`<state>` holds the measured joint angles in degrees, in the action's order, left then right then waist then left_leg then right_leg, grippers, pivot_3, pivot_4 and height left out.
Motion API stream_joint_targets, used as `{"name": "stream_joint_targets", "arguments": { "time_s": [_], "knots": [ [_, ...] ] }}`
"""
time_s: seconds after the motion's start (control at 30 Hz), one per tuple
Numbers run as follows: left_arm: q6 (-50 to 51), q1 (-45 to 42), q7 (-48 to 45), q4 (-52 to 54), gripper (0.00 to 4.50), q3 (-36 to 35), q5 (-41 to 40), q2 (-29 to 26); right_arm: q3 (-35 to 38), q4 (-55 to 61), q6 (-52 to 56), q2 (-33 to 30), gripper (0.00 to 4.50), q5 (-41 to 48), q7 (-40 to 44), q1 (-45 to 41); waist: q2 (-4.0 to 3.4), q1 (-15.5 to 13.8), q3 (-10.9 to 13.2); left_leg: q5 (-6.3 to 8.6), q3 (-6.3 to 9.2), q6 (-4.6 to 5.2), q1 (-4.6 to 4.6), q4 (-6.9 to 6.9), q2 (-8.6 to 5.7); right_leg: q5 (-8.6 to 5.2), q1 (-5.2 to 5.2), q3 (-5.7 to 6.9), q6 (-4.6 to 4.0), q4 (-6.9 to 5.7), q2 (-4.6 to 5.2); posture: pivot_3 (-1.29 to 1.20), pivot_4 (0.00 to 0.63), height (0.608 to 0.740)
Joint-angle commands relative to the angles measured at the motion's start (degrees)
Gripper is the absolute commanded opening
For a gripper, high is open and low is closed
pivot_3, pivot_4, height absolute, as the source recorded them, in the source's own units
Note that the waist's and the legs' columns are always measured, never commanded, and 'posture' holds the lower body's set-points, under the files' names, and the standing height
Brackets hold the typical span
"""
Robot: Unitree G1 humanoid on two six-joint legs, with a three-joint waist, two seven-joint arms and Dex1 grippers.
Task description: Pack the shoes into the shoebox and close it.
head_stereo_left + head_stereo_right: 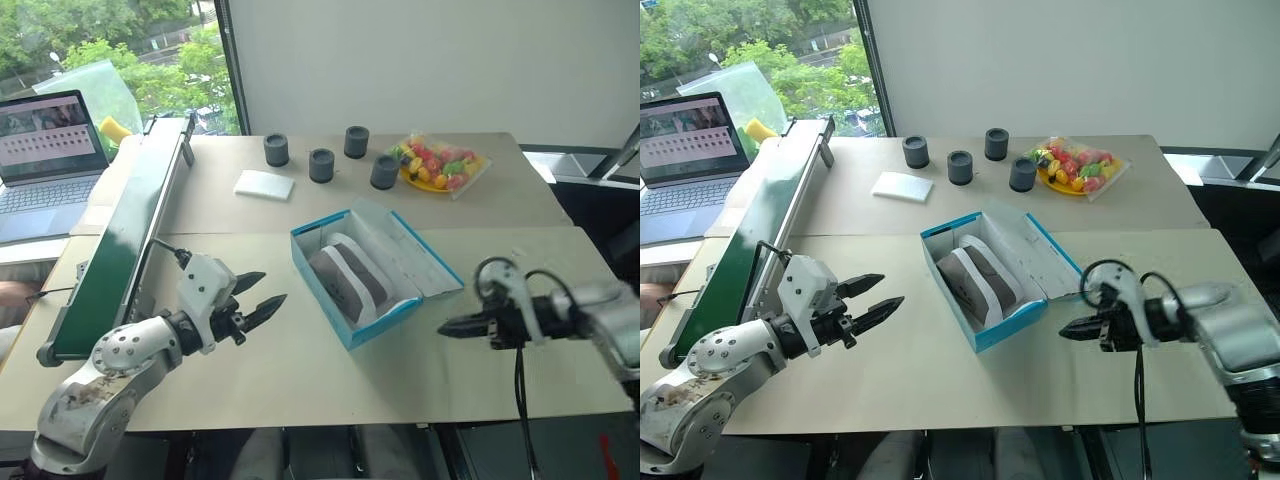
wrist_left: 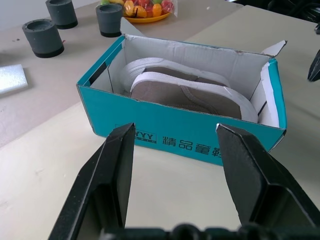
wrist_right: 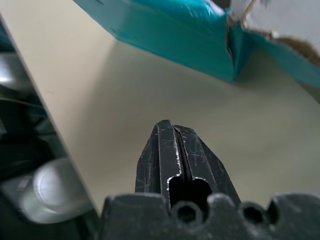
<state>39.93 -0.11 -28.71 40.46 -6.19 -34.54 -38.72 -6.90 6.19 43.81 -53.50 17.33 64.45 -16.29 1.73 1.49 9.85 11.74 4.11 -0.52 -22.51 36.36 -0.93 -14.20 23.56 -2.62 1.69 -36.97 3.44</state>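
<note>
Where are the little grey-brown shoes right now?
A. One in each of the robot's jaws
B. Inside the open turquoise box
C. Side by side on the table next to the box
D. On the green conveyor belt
B: both shoes lie inside the turquoise shoebox, whose lid is folded back open; neither gripper holds anything.

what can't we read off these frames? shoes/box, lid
- Second of the shoes: left wrist view, mostly hidden behind the front one and the shoebox wall.
- Box print: partly covered by the left gripper fingers.
- Lid: lies open; its outer face is turned away.
- Laptop screen: too small to read.
</note>
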Motion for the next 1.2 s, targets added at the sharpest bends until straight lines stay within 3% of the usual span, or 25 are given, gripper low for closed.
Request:
{"name": "stream_joint_targets", "arguments": {
  "time_s": [0.03,0.13,0.23,0.57,0.73,0.9,1.0,1.2],
  "knots": [
    [-0.39,-1.21,-0.97,0.79,2.75,-1.32,-0.26,-0.82,-0.70,-4.67,-3.31,5.18,0.01,-7.20,-12.73,-1.33,0.00,-0.19,0.00,0.00,0.01,0.00,0.00,0.01,-0.01,0.00,-0.01,0.00,0.00,0.00,0.01,0.00,0.150,0.740],
    [0.18,-1.79,-1.41,0.77,2.75,-1.51,-0.56,-1.27,1.22,-5.09,-3.04,10.27,0.01,-8.83,-20.01,-2.11,-0.01,-0.53,0.01,0.00,0.04,0.00,-0.01,0.03,-0.05,0.20,-0.02,-0.02,-0.31,-0.01,0.04,0.00,0.150,0.740],
    [0.63,-2.17,-1.81,0.73,2.75,-1.68,-0.89,-1.59,2.17,-2.14,-2.16,13.18,0.01,-7.50,-21.82,-1.85,-0.01,-0.63,0.01,0.00,0.08,0.00,-0.01,0.02,-0.06,0.21,-0.02,-0.01,-0.34,0.00,0.04,0.00,0.150,0.740],
    [1.91,-3.41,-2.28,0.46,2.75,-1.75,-1.60,-2.12,-0.20,12.02,5.60,14.63,0.01,0.72,-16.63,-2.15,-0.01,-0.47,0.02,0.00,0.11,0.00,0.02,0.02,-0.05,0.20,-0.07,0.02,-0.32,0.00,0.03,0.00,0.150,0.740],
    [2.05,-3.63,-2.25,0.37,2.75,-1.78,-1.38,-2.19,-0.19,10.69,5.96,17.34,0.01,0.80,-18.97,-3.92,-0.01,-0.37,0.02,0.00,0.10,0.00,0.10,0.02,-0.05,0.19,-0.14,0.02,-0.30,0.01,0.03,0.00,0.150,0.740],
    [2.35,-3.48,-1.87,0.91,2.75,-1.98,-1.47,-2.13,2.36,5.25,4.05,22.42,0.01,-3.10,-28.30,-5.49,-0.01,-0.44,0.02,0.00,0.11,0.00,0.14,0.02,-0.05,0.20,-0.19,0.02,-0.32,0.01,0.03,0.00,0.150,0.740],
    [2.41,-3.68,-2.10,0.60,2.75,-2.37,-1.55,-2.40,0.61,6.27,4.54,21.05,0.01,-4.52,-28.69,-4.20,-0.01,-0.51,0.02,0.00,0.11,0.00,0.12,0.01,-0.07,0.20,-0.18,0.01,-0.32,0.02,0.05,0.00,0.150,0.740],
    [2.33,-4.26,-2.38,0.00,2.75,-2.31,-1.41,-2.61,-2.50,13.78,7.55,13.11,0.01,-2.14,-21.81,0.45,-0.01,-0.72,0.02,0.02,0.15,0.01,0.10,0.01,-0.09,0.19,-0.21,0.06,-0.30,0.07,0.08,0.00,0.150,0.740]
  ]
}}
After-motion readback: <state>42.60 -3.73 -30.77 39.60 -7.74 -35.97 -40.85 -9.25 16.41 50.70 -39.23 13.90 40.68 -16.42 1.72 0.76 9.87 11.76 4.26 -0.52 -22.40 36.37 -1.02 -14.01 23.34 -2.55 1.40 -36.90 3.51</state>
